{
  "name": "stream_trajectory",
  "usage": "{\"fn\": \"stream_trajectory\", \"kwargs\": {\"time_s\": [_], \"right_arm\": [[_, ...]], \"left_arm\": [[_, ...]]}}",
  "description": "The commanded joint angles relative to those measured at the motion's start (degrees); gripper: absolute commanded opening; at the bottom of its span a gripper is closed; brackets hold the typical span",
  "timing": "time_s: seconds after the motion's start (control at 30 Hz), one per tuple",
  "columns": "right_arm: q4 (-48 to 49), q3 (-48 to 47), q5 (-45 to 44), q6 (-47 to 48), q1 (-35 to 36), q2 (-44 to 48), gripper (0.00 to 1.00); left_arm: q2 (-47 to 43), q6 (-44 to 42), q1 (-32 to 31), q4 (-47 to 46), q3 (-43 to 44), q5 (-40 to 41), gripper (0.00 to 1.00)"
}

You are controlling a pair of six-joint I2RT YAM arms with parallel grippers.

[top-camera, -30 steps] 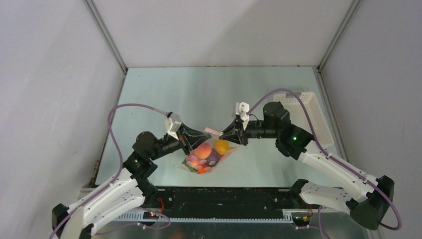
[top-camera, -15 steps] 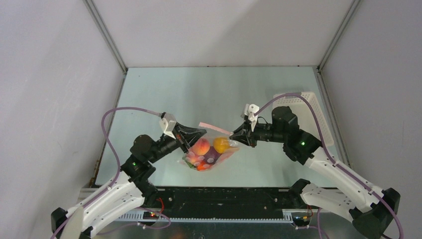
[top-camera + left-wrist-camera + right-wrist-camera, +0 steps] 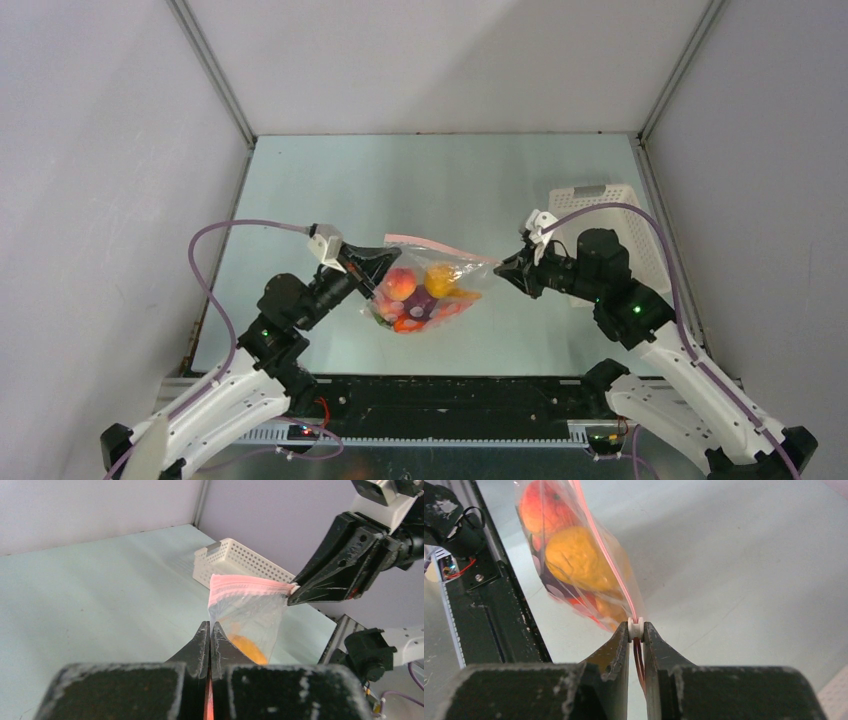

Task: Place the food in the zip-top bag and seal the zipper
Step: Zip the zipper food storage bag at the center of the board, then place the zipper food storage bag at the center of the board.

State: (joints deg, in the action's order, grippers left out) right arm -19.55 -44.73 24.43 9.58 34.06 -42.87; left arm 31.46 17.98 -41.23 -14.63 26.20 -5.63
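Zip-top bag (image 3: 425, 290): one; it hung clear of the counter (image 3: 420, 180), near its middle, slung between the two arms by its top corners.
Zipper (image 3: 440, 247): one pink strip, drawn taut from left to right; in the left wrist view it read as a single flat band.
Food (image 3: 401, 283): all seen pieces lay inside the bag, and none showed loose on the counter.
Food count: at least four pieces: one red-orange fruit (image 3: 541, 505), one yellow-orange piece (image 3: 574, 555), one purple piece (image 3: 420, 303) and one red piece (image 3: 405, 323) at the bottom. They overlapped, so a full total could not be told.
Left jaws: pressed together, pinching the bag's left side edge just below the zipper.
Right jaws: pressed together on the right end of the zipper. A small white piece sat between the tips; whether slider or pad could not be told.
Step in hand: judged to be the sealing, late in the task, with filling apparently done.
Next move calls for: probably keeping the strip taut and closing any stretch left open, then lowering the bag to the counter before either pinch lets go. Letting go of one end first could swing the loaded bag.
Basket (image 3: 585, 193): one, white and slotted, at the far right of the counter, partly behind the right arm; no contents could be seen.
Arms: two.
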Motion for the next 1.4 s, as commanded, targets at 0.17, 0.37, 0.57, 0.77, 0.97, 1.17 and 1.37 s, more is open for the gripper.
{"fn": "stream_trajectory", "kwargs": {"time_s": [0.17,0.37,0.57,0.77,0.97,1.17,1.37], "right_arm": [[-7.9,2.0,-7.6,-0.8,-4.1,6.8,0.07],[-10.3,2.1,-7.3,-1.2,-4.9,10.6,0.01],[-10.8,2.0,0.6,-0.7,-5.0,14.3,0.0],[-8.9,2.0,12.4,-1.7,-5.0,20.9,0.0],[-9.9,2.4,2.5,-4.2,-5.1,17.1,0.0],[-5.4,2.4,-14.2,-12.1,-8.1,1.6,0.0],[4.9,2.5,-17.3,-16.5,-18.2,-11.6,0.0]], "left_arm": [[-4.0,-1.8,0.6,-3.5,-1.2,8.0,0.0],[-4.5,-1.7,0.6,-3.8,-1.6,7.7,0.0],[-6.5,-0.9,0.6,-2.6,-1.4,4.0,0.0],[-8.2,1.9,0.5,-1.0,-0.1,-2.2,0.0],[-3.2,7.8,0.6,2.9,2.7,9.0,0.0],[12.6,12.8,0.8,10.4,10.0,25.2,0.02],[31.5,18.3,7.0,13.3,19.8,23.9,0.08]]}}
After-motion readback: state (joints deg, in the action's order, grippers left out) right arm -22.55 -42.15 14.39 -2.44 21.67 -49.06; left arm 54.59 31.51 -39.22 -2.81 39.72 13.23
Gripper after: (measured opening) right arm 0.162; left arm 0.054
